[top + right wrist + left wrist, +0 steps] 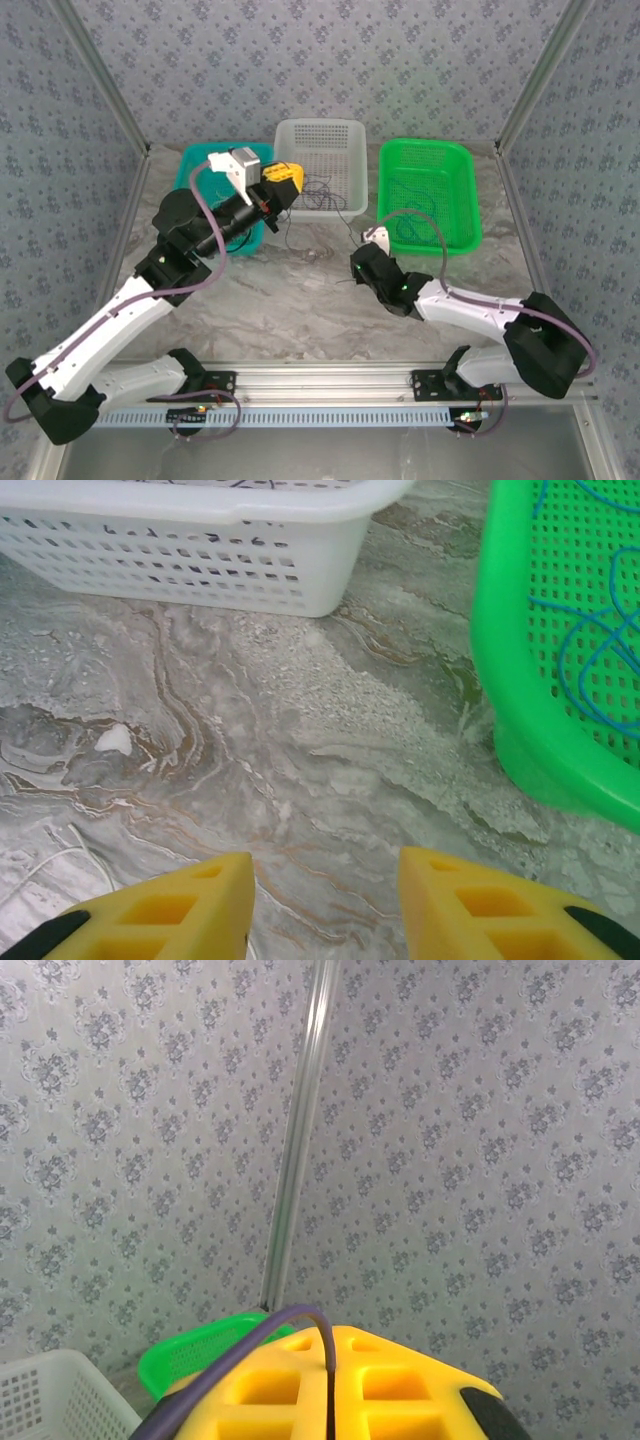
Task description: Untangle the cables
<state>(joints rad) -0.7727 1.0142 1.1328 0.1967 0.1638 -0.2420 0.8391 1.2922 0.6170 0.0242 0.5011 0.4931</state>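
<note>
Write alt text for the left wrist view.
The shut yellow left end effector pinches a dark purple cable that arcs off to the lower left. Behind it are a green basket, a white basket and patterned wallpaper.

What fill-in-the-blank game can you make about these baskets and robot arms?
1. The middle basket is ___.
2. The basket holding the blue cable is ___.
3. The left end effector is ___ on a dark cable.
4. The right end effector, above bare table, is ___.
Missing words: white; green; shut; open.
</note>
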